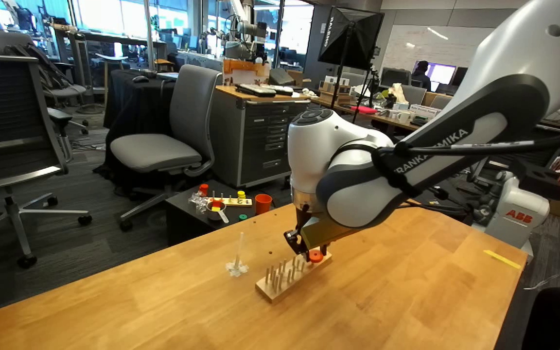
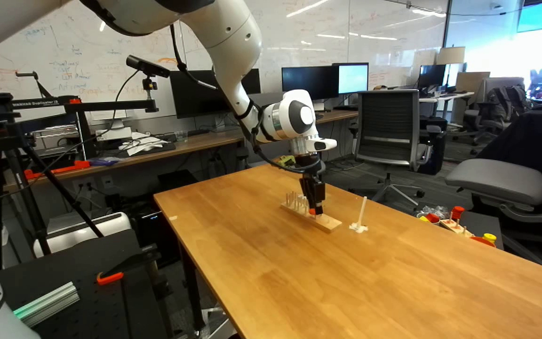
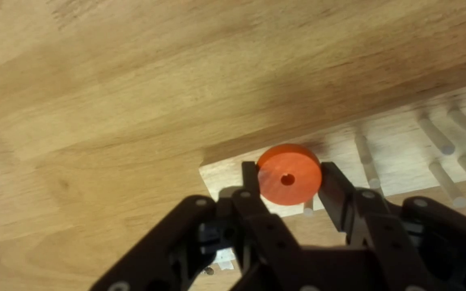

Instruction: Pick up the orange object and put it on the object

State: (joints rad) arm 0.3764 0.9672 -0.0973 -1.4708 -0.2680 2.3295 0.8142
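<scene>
Wooden tabletop (image 1: pixel 163 291) beneath, the pincer (image 3: pixel 289 173) clasps the orange disc (image 3: pixel 293 192) between its fingers (image 3: pixel 335 190), over the pegged board (image 3: pixel 403 161).

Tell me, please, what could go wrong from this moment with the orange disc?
The gripper holds the orange disc only by its sides, so it might slip or twist. In the wrist view, a peg shows just past the disc's edge; a sideways move could make the disc catch. Other pegs stand close by on the board and may be knocked.
</scene>
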